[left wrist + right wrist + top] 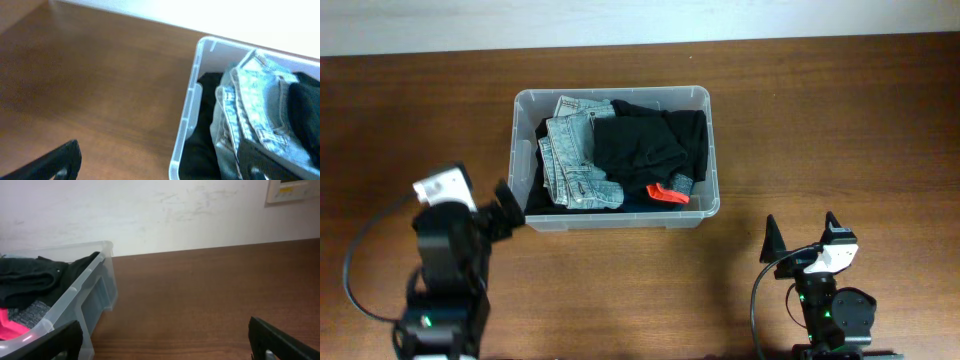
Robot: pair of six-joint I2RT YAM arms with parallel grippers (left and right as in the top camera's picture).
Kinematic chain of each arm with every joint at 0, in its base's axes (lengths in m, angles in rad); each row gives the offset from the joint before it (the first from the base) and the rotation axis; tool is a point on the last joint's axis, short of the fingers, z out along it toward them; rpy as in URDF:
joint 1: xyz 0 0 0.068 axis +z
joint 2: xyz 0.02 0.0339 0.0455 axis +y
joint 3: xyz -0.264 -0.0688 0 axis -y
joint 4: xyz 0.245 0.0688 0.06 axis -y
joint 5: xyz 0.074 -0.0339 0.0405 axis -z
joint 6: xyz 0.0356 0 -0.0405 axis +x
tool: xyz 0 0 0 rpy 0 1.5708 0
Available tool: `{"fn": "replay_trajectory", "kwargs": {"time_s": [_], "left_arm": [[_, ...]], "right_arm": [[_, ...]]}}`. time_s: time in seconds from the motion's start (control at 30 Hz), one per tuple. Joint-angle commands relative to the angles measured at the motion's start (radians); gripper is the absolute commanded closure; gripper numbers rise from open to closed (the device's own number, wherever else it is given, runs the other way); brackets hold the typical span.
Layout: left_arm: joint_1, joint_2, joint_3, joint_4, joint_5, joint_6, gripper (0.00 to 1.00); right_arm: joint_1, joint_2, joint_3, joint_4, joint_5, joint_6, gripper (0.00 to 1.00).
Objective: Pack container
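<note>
The container (616,217), a clear plastic bin, stands at the middle of the wooden table. Inside lie light blue jeans (575,152), a black garment (646,140) and a red and grey piece (670,190). My left gripper (510,208) is open at the bin's front left corner. In the left wrist view the left gripper (160,170) straddles the bin's left wall (191,95), one finger over the jeans (255,105). My right gripper (800,235) stands open and empty over bare table, front right of the bin. The right wrist view shows the right gripper (167,350) beside the bin (86,287).
The brown wooden table (820,120) runs back to a white wall (165,215). A pale wall panel (292,190) hangs at the upper right in the right wrist view. Black cables (360,260) trail from both grippers near the front edge.
</note>
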Motion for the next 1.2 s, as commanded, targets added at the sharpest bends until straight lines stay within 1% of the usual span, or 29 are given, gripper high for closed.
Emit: {"fn": "replay_trajectory", "kwargs": {"time_s": [0.0, 0.13, 0.2, 0.27, 0.43, 0.63, 0.9, 1.1, 1.17], "left_arm": [[-0.002, -0.082, -0.132, 0.097, 0.113, 0.143, 0.01], [-0.002, -0.117, -0.273, 0.291, 0.232, 0.221, 0.01], [-0.002, -0.142, -0.335, 0.372, 0.249, 0.229, 0.01], [-0.002, -0.192, -0.403, 0.431, 0.249, 0.229, 0.01], [-0.002, -0.331, -0.541, 0.502, 0.249, 0.229, 0.01], [-0.002, -0.496, -0.637, 0.514, 0.248, 0.229, 0.00], [-0.001, -0.664, -0.669, 0.511, 0.246, 0.243, 0.00], [-0.001, -0.751, -0.670, 0.407, 0.245, 0.283, 0.01], [0.000, -0.756, -0.670, 0.386, 0.245, 0.305, 0.01]], "right_arm": [[-0.008, -0.010, -0.005, -0.004, 0.005, 0.003, 0.02], [-0.008, -0.010, -0.005, -0.004, 0.005, 0.003, 0.02], [-0.008, -0.010, -0.005, -0.004, 0.005, 0.003, 0.02], [-0.008, -0.010, -0.005, -0.004, 0.005, 0.003, 0.02], [-0.008, -0.010, -0.005, -0.004, 0.005, 0.003, 0.02], [-0.008, -0.010, -0.005, -0.004, 0.005, 0.003, 0.02], [-0.008, -0.010, -0.005, -0.004, 0.005, 0.003, 0.02], [-0.008, -0.010, -0.005, -0.004, 0.005, 0.003, 0.02], [-0.008, -0.010, -0.005, -0.004, 0.005, 0.003, 0.02]]}}
